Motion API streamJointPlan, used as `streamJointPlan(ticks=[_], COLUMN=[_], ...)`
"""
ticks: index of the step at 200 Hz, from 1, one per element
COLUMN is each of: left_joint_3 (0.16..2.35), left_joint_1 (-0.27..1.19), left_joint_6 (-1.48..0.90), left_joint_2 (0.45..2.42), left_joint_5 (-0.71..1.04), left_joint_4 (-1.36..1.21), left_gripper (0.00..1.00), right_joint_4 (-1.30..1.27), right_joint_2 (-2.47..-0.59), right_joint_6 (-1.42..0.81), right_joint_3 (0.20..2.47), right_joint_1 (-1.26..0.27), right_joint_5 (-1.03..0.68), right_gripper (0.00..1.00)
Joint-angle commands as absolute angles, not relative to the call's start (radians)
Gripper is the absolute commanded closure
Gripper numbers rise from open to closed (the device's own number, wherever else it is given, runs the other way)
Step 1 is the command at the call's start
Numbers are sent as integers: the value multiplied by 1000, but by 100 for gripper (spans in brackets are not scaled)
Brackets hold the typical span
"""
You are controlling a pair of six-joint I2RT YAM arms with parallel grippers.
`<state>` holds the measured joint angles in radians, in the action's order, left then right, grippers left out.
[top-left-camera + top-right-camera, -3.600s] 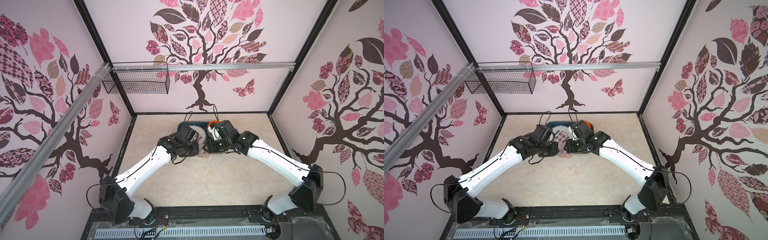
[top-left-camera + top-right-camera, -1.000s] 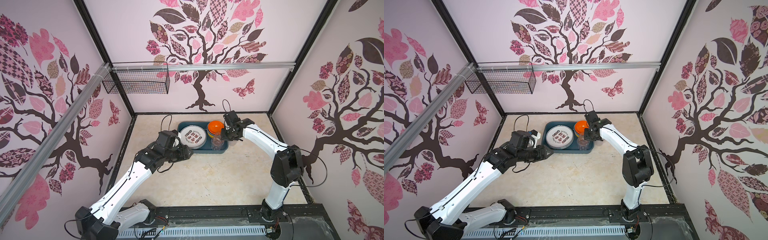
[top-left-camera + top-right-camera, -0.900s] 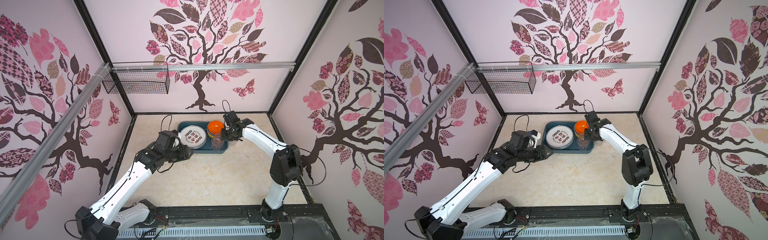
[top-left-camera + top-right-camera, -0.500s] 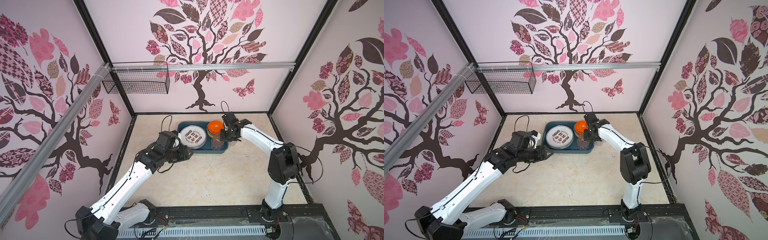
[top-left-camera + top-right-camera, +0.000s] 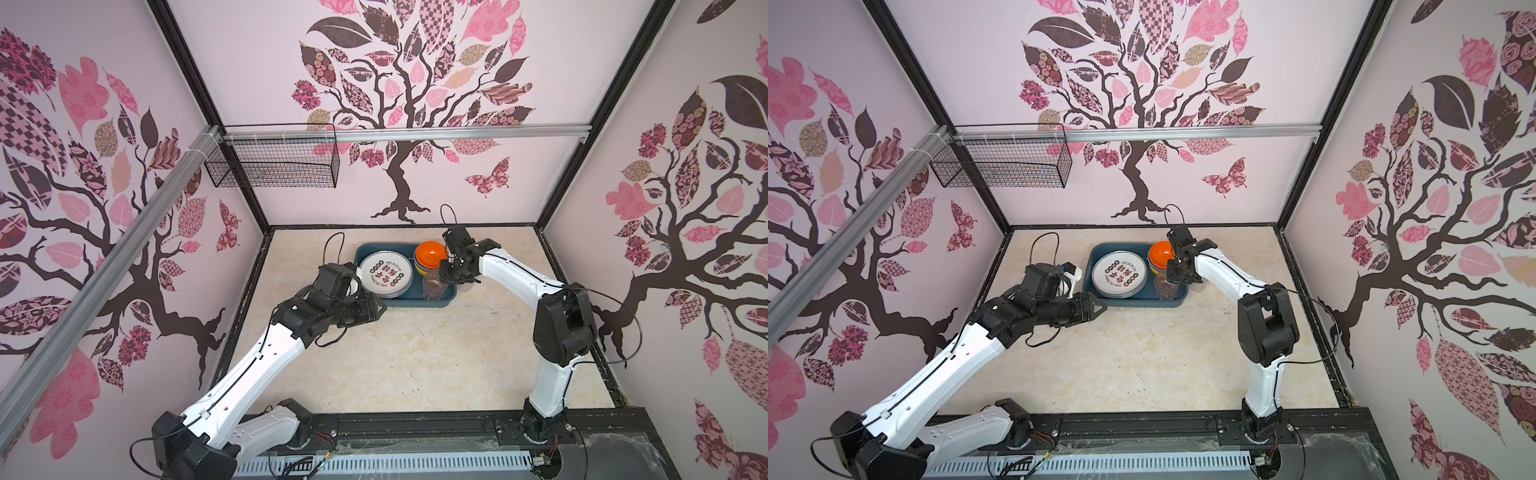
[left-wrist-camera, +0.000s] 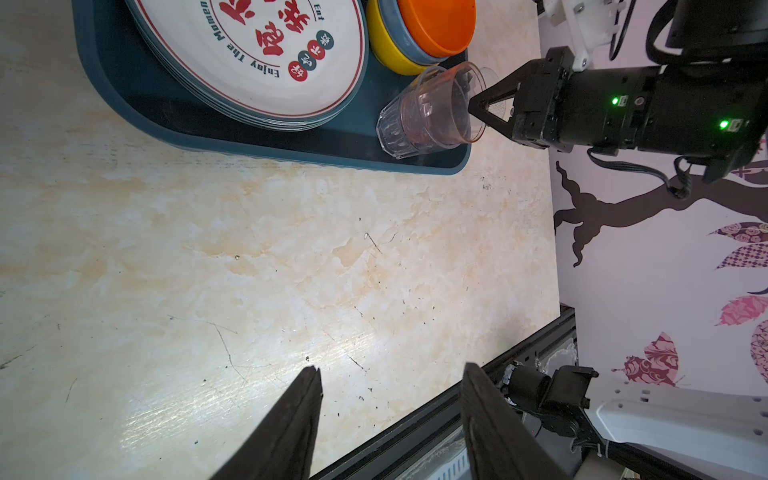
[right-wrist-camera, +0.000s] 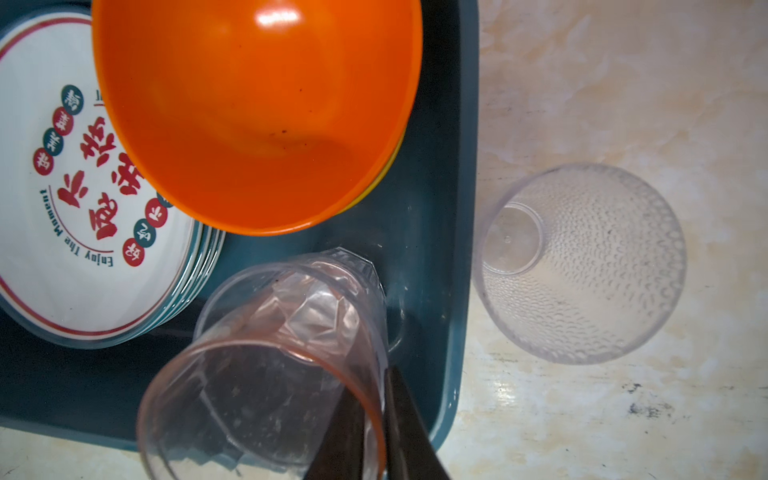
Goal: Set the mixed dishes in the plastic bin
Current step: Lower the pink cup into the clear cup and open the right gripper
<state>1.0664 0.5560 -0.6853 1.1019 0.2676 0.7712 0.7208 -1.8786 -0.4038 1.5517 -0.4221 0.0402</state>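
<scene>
I'm opening the right gripper [image 7: 374, 395], releasing the pinkish cup [image 7: 266, 374] now nesting in the faceted cup [image 6: 392, 135] inside the plastic bin [image 7: 440, 208]; left gripper [image 6: 390, 370] idling open, dimpled cup [image 7: 582, 266] waiting outside.

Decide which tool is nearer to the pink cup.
Right. The right tool is releasing the rim of the pink cup in the bin; the left tool hangs open above the table, beyond the bin's other end.

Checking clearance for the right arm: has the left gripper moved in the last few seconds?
Yes. The left gripper has moved a little, and is by the plastic bin's near left corner.
</scene>
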Motion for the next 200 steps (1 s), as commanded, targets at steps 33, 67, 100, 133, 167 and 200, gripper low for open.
streamJointPlan(ticks=[33, 67, 100, 133, 167, 200], left_joint_3=[1039, 1035, 1023, 1004, 990, 1001], left_joint_1=[552, 552, 552, 551, 551, 553], left_joint_6=[-690, -692, -700, -711, -717, -721], left_joint_2=[1079, 1077, 1076, 1075, 1084, 1124], left_joint_5=[268, 268, 281, 308, 343, 393], left_joint_4=[753, 750, 735, 707, 671, 637], left_gripper=[43, 43, 42, 38, 37, 36], right_joint_4=[775, 789, 790, 771, 701, 610], right_joint_2=[-1911, -1854, -1782, -1707, -1609, -1513], right_joint_6=[-403, -403, -399, -406, -424, -454], right_joint_3=[1628, 1630, 1605, 1554, 1457, 1335], right_joint_1=[-419, -419, -418, -419, -410, -365], right_joint_5=[32, 37, 44, 43, 26, 13], right_gripper=[78, 73, 67, 62, 58, 54])
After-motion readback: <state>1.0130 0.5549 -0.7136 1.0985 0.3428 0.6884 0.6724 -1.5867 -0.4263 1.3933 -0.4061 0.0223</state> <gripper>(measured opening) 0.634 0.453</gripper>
